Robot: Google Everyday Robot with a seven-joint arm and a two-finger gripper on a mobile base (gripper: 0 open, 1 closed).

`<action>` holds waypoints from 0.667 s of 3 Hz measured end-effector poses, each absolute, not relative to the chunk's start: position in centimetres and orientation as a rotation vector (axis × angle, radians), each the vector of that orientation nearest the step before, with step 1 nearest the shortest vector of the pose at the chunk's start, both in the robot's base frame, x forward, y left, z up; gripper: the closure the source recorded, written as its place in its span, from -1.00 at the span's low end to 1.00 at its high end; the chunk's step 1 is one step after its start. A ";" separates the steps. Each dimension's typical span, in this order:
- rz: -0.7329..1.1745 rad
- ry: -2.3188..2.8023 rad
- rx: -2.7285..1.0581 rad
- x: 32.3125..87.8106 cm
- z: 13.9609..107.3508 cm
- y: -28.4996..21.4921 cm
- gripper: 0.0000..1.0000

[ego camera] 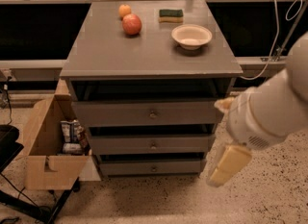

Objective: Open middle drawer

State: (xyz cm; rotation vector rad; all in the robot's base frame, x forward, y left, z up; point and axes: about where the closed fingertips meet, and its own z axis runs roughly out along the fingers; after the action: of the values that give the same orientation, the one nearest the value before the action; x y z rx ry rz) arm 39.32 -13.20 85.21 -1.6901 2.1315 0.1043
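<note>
Gripper [229, 163] hangs just right of middle drawer [144, 145].

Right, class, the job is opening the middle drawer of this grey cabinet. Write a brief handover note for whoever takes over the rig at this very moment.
Gripper: the cream two-finger gripper hangs right of the grey cabinet, level with the lower drawers and well away from any knob.
Things: the wide shallow grey middle drawer, second of three fronts, looks shut. Its small round knob is in plain view.
Done: nothing on the drawer yet.
Left: reach the knob, grip it, pull the drawer out.
</note>
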 end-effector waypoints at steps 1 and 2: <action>0.182 2.125 -1.721 38.1 77.2 -9.7 -1.00; 0.226 2.171 -1.742 37.0 68.3 -7.8 -1.00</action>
State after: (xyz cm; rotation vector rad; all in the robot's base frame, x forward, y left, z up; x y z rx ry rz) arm 37.03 -7.84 68.30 -1.7416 2.1710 0.2256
